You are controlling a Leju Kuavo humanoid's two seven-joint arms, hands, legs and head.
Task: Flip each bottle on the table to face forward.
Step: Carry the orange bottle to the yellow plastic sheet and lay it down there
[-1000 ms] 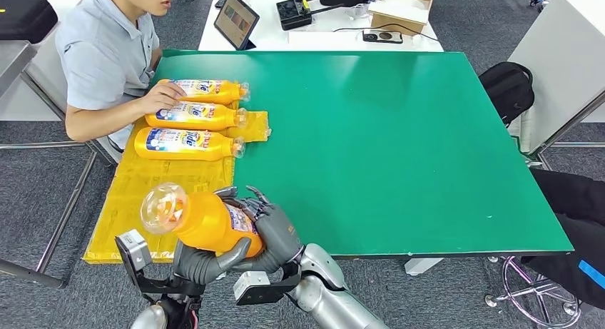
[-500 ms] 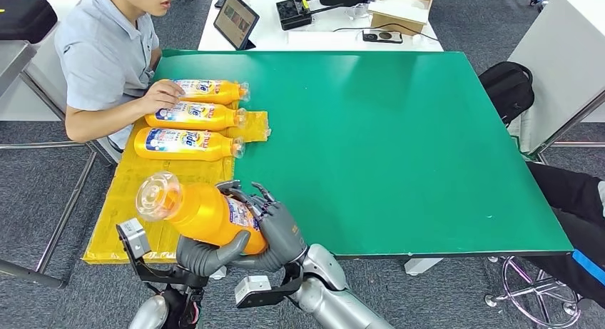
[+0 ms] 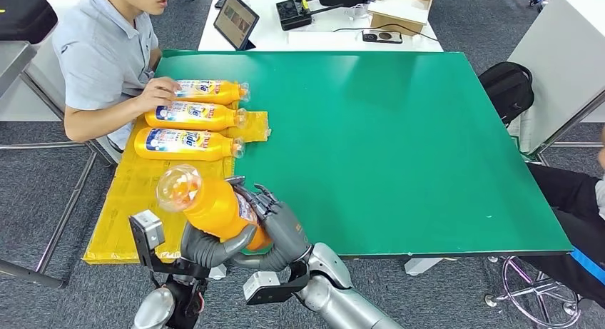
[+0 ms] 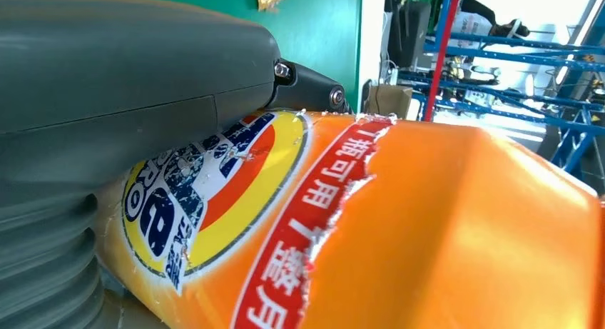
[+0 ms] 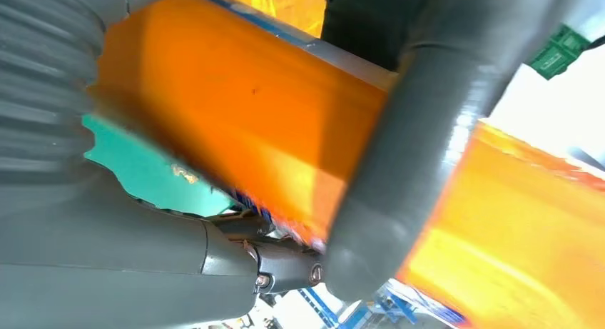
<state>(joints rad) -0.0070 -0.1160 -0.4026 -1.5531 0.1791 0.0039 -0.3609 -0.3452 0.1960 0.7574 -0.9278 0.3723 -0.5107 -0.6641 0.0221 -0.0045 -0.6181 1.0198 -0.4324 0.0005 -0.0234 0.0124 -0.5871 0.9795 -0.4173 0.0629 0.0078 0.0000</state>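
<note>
One orange bottle [image 3: 214, 209], torn label, clear cap, tilted up.

Silver arms, a grey ribbed robot hand [image 3: 282, 229], apparently dark fingers, small screws.

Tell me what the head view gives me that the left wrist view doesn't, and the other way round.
Head view alone: three bottles lying on the yellow mat, labels up, a person's hand on the farthest, the green table, and the right hand open against the bottle. Left wrist view alone: the torn label close up. Both: the held bottle in the left hand.
</note>
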